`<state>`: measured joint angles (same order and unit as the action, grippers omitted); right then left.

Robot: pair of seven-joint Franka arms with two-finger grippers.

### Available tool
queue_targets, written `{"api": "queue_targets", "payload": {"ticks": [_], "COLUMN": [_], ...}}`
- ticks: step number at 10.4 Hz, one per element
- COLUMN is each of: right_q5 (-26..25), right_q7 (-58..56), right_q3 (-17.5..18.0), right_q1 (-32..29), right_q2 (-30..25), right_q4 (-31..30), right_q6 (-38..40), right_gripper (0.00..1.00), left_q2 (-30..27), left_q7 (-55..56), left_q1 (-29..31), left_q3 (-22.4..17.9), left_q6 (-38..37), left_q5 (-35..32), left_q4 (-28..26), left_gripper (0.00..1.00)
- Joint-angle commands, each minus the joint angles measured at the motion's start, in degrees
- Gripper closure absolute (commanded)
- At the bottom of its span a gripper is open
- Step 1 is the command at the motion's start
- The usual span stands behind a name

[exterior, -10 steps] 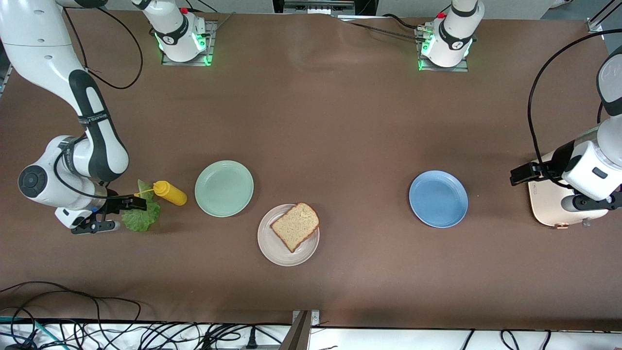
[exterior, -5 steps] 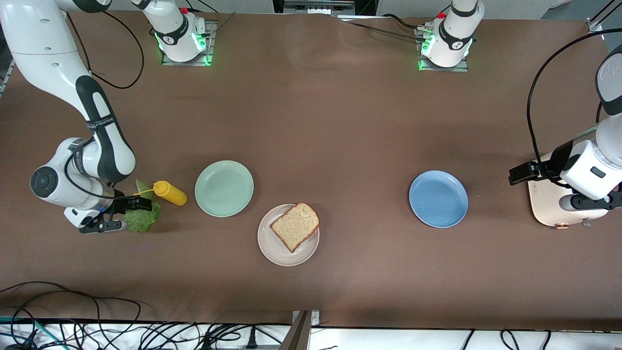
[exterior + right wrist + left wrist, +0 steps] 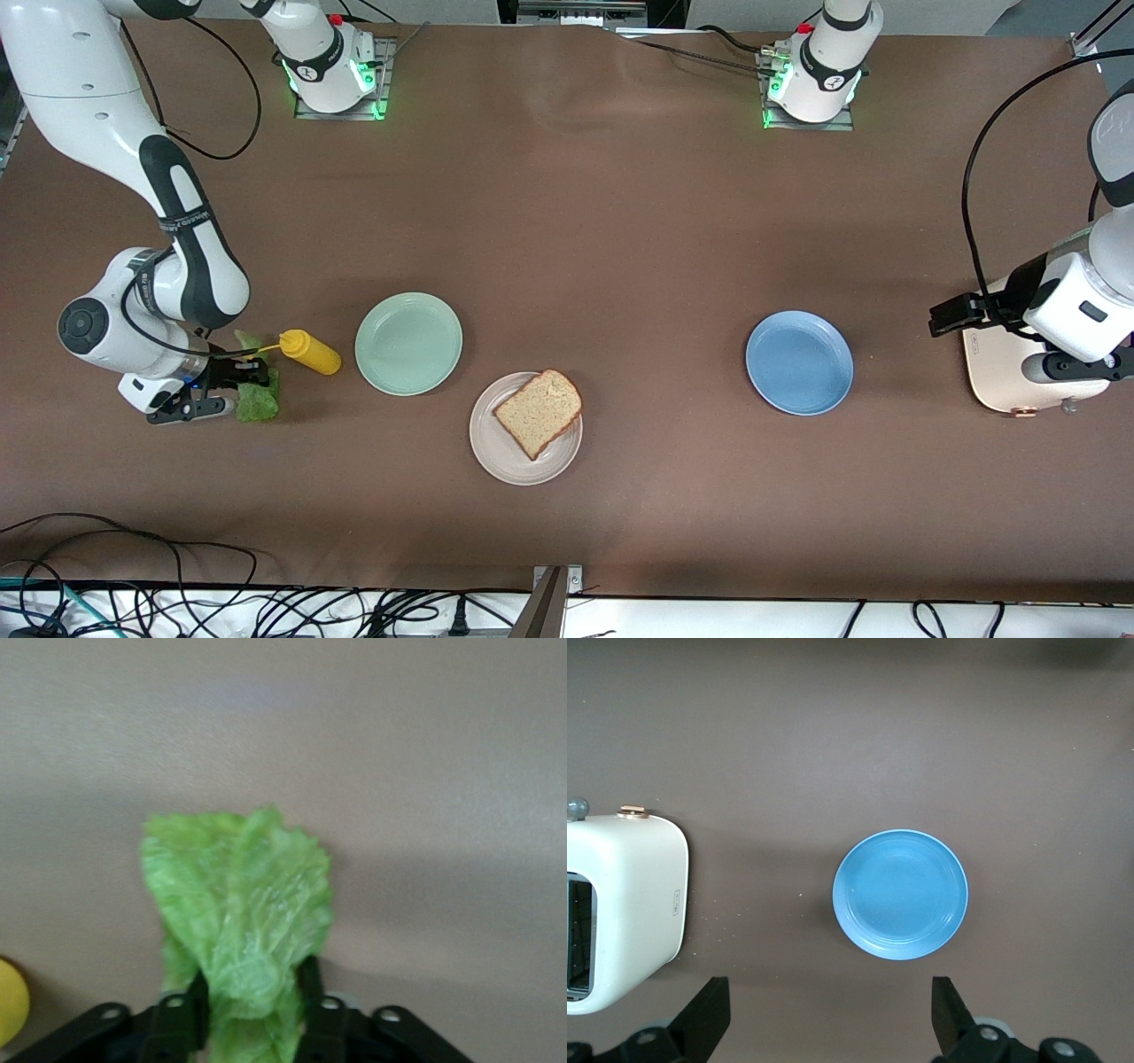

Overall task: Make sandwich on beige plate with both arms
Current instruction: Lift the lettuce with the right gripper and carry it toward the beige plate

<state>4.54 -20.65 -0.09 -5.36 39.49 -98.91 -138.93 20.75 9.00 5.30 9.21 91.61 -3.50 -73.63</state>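
Lettuce, a ruffled green leaf (image 3: 258,396), has bunched up since a second ago: the right gripper (image 3: 215,390) now pinches it beside the yellow squeeze bottle (image 3: 310,352). Next, it goes onto the brown bread slice (image 3: 538,411) on the round beige plate (image 3: 496,452). The left gripper (image 3: 831,1020) waits spread wide over the white toaster (image 3: 1005,383).

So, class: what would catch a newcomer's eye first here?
The right end effector is shut on a green lettuce leaf beside the yellow bottle. A bread slice lies on the beige plate. The left end effector hangs open by the toaster.
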Motion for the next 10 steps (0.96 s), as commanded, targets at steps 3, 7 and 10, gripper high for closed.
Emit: {"api": "queue_targets", "payload": {"ticks": [3, 7, 10], "right_q5": [1.18, 0.74, 0.91], "right_q7": [-2.99, -7.47, -8.27], "right_q3": [0.18, -0.26, -0.35], "right_q1": [-0.27, -0.35, -0.35], "right_q2": [-9.51, -14.7, -18.38], "right_q4": [-1.55, -1.02, 0.04], "right_q6": [10.33, 17.97, 24.13], "right_gripper": [1.0, 1.0, 1.0], "left_q2": [-0.53, -0.36, -0.18], "left_q7": [-1.35, -1.18, -1.09], "left_q1": [0.94, 0.33, 0.24], "left_q3": [0.37, 0.37, 0.37], "left_q6": [0.15, 0.15, 0.15], "left_q5": [0.95, 0.86, 0.86], "left_q4": [-0.64, -0.55, -0.73], "left_gripper": [0.0, 0.0, 0.0]}}
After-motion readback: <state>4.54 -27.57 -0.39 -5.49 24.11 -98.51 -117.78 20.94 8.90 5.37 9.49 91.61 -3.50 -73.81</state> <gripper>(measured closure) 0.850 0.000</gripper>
